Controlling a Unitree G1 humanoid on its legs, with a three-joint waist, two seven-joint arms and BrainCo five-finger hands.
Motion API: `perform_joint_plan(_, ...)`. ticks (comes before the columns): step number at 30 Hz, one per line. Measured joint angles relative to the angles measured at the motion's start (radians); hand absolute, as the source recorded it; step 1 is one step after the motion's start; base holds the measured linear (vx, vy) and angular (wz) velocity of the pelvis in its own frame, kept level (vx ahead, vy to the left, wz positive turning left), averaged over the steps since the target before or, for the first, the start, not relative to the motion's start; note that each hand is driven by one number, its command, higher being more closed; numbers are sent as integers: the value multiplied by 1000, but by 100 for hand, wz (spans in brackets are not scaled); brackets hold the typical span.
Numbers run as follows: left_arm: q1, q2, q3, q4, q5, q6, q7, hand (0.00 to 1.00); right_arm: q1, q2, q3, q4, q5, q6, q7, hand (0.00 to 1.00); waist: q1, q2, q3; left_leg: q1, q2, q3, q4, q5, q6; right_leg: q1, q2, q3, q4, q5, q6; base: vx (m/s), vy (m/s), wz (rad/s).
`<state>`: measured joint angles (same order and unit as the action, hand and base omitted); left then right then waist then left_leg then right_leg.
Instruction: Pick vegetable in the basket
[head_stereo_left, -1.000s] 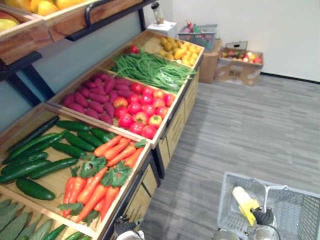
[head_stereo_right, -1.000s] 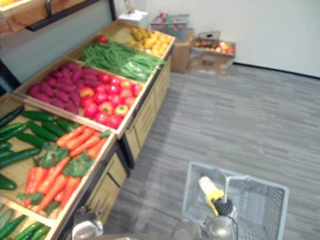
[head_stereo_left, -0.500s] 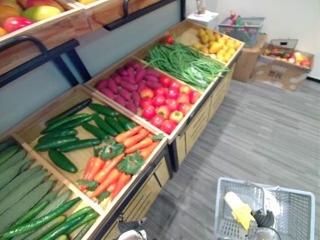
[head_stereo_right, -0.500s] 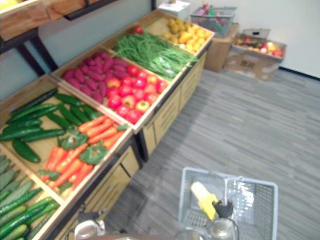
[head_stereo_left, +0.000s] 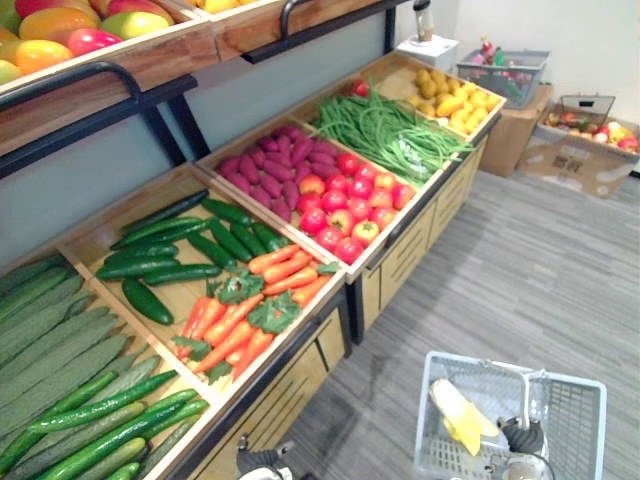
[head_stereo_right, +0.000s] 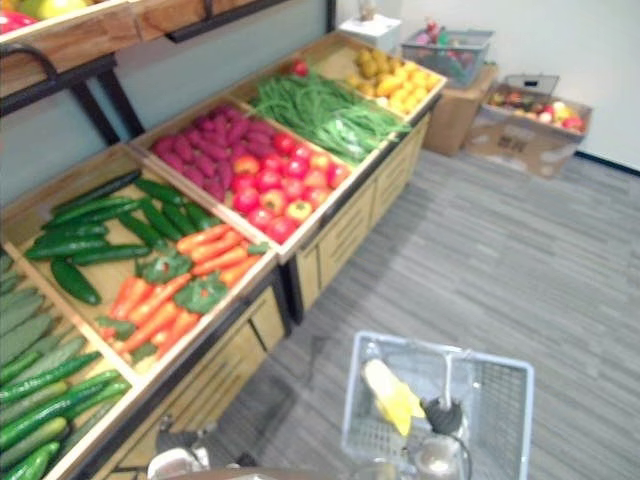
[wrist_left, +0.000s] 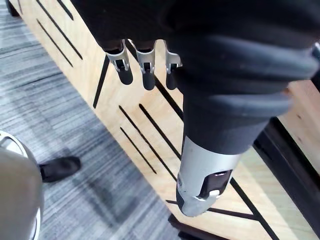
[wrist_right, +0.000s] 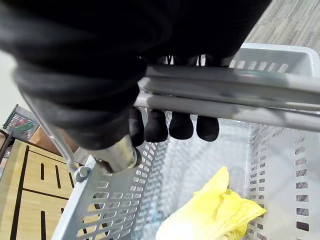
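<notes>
Just under right hand (wrist_right: 170, 125) — vegetable (wrist_right: 215, 210) lies in basket (wrist_right: 107, 205).

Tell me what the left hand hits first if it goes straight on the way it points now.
The left hand would probably meet the slotted wooden cabinet front first; nothing shows between them. I cannot tell how near it is.

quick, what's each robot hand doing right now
Left robot hand: open, holding nothing.
Right robot hand: shut on the pale grey plastic basket's metal handle.
</notes>
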<state>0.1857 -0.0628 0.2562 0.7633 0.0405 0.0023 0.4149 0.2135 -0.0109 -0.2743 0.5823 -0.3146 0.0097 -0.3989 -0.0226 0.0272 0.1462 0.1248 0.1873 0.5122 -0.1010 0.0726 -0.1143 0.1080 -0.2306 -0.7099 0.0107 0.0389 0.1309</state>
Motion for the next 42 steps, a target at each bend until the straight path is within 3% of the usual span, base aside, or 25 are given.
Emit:
perform_joint_plan(6, 15, -4, 25, -1, -38, 0, 78, 0, 2, -2, -5, 36, 1, -2, -10, 100, 4, 8, -4, -12, -6, -39, 0, -11, 1, -4, -21, -24, 49, -28, 0, 20, -20, 14)
perform_joint_plan(8, 8, -9, 24, -14, -37, 0, 99, 0, 6, -2, -34, 51, 10, -12, -16, 100, 2, -8, -6, -27, -28, -94, 0, -14, 5, -55, -111, -18, 253, -135, 17, 36, -16, 84)
perform_joint_plan(9, 7, -6, 21, -29, -36, 0, 109, 0, 11, 0, -36, 53, 11, -19, -25, 100, -6, -18, -13, -49, -50, -152, 5, -2, 22, -97, -119, 139, 342, -205, -37, -10, -61, 120)
perform_joint_plan(10, 6, -3, 14, -38, -36, 0, 115, 0, 19, -1, -40, 53, 12, -21, -31, 100, -8, -40, -8, -67, -58, -189, 10, 3, 27, -113, -99, 252, 350, -232, -53, 2, -97, 163)
perform_joint_plan(11, 5, 13, -16, -46, -36, -1, 128, 0, 27, -5, -40, 65, 13, -21, -42, 100, -4, -40, -8, -79, -71, -240, 15, 28, 22, -108, -58, 408, 338, -251, -47, 63, -98, 141)
perform_joint_plan(12, 14, 15, -23, -47, -36, -1, 132, 0, 25, -11, -32, 77, 16, -21, -56, 100, 14, -50, -2, -79, -70, -264, 7, 49, 14, -97, -52, 425, 339, -270, -16, 72, -102, 112)
perform_joint_plan(15, 51, 4, 1, -75, -35, 1, 147, 0, 4, -14, -21, 91, 19, -24, -76, 100, 28, -49, -3, -102, -45, -313, 7, 81, 10, -27, -34, 312, 286, -286, 11, 18, -128, 82)
perform_joint_plan(17, 51, 3, 9, -84, -35, -1, 152, 0, 4, -19, -24, 95, 19, -25, -76, 100, 28, -52, -1, -140, -44, -260, 34, 102, 25, 3, -32, 238, 256, -285, 12, -23, -17, 95)
perform_joint_plan(18, 45, 4, 14, -84, -36, -1, 153, 0, 3, -17, -26, 98, 19, -25, -76, 100, 30, -57, 1, -171, -31, -120, 129, 32, 63, 18, -46, 205, 248, -280, 19, -4, 42, 78)
perform_joint_plan(20, 57, 3, 27, -83, -35, 0, 160, 0, 5, -28, -29, 101, 20, -28, -77, 100, 30, -56, 1, -196, -5, 55, 289, -65, 104, 51, -60, 172, 238, -275, 28, 57, 54, 53)
perform_joint_plan(21, 57, 3, 28, -83, -35, 0, 161, 0, 7, -28, -35, 101, 20, -30, -78, 100, 26, -53, 3, -200, -7, 62, 299, -65, 109, 63, -62, 159, 235, -272, 33, 93, 52, 59)
perform_joint_plan(24, 50, -6, 33, -82, -33, -1, 168, 0, 15, -15, -52, 100, 23, -44, -82, 100, 25, -61, -1, -183, -76, 17, 200, -28, 121, 94, -80, 112, 190, -250, 61, 62, 96, 50)
perform_joint_plan(25, 48, -7, 40, -82, -25, -1, 170, 0, 2, 1, -52, 100, 42, -47, -81, 100, 26, -58, -2, -142, -120, 11, 62, 42, 125, 93, -79, 105, 168, -235, 58, 19, 114, 22)
perform_joint_plan(26, 48, -7, 45, -82, -24, -1, 171, 0, -1, 8, -53, 100, 43, -47, -81, 100, 25, -57, -3, -123, -134, 5, 1, 74, 126, 94, -73, 102, 161, -229, 60, 16, 128, 29)
perform_joint_plan(29, 32, -6, 61, -80, -20, 3, 188, 0, -18, 61, -75, 101, 56, -56, -80, 100, 19, -63, 10, -122, -142, -27, -8, 77, 126, 119, -68, 81, 148, -225, 58, -14, 43, 24)
perform_joint_plan(33, 6, -4, 43, -95, 1, 1, 243, 0, -41, 67, -73, 129, 58, -67, -81, 100, 17, -70, 14, -121, -144, -38, -8, 66, 118, 127, -67, 69, 145, -237, 36, -27, 2, 10)
perform_joint_plan(37, 10, -4, -50, -284, 107, -24, 324, 0, -54, 67, -65, 173, 58, -71, -89, 100, 18, -81, 21, -122, -144, -38, -8, 59, 122, 126, -63, 73, 143, -245, 3, 0, 0, 0)
perform_joint_plan(42, 16, 7, -235, -591, 334, -151, 519, 0, -63, 68, -46, 227, 89, -89, -120, 100, 16, -96, 18, -123, -144, -38, -8, 47, 115, 124, -55, 87, 142, -245, -54, 33, -19, 0)
